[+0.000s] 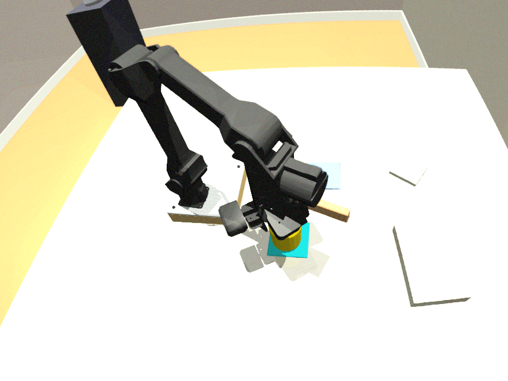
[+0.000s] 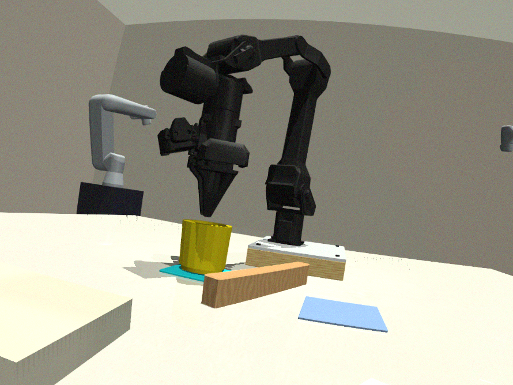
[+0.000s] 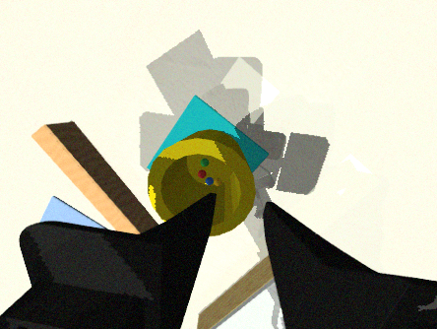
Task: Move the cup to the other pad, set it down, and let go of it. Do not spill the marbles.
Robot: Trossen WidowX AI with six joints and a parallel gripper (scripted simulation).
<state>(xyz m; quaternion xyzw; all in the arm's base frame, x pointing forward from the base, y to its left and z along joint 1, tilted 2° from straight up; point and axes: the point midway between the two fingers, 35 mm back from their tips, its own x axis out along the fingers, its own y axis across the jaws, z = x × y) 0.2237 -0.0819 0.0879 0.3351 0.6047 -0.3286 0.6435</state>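
A yellow cup [image 1: 287, 242] [image 2: 204, 247] [image 3: 154, 177] stands upright on the teal pad [image 1: 304, 251] [image 2: 173, 270] [image 3: 193, 114]. Several small marbles [image 3: 205, 172] lie inside the cup in the wrist view: green, red, blue and an orange one partly hidden. My gripper [image 2: 206, 214] [image 3: 239, 204] is open and empty, its fingertips just above the cup's rim in the exterior view. In the top view the arm hides the fingertips and part of the cup. The blue pad [image 1: 333, 176] [image 2: 343, 313] [image 3: 69, 213] lies bare on the far side of the wooden bar.
The wooden bar [image 1: 332, 210] [image 2: 256, 283] [image 3: 89, 182] lies between the two pads. The arm's base plate [image 1: 221, 197] [image 2: 302, 248] is close to the teal pad. A large pale slab [image 1: 439, 266] [image 2: 61, 319] and a smaller pale slab [image 1: 408, 173] lie farther off.
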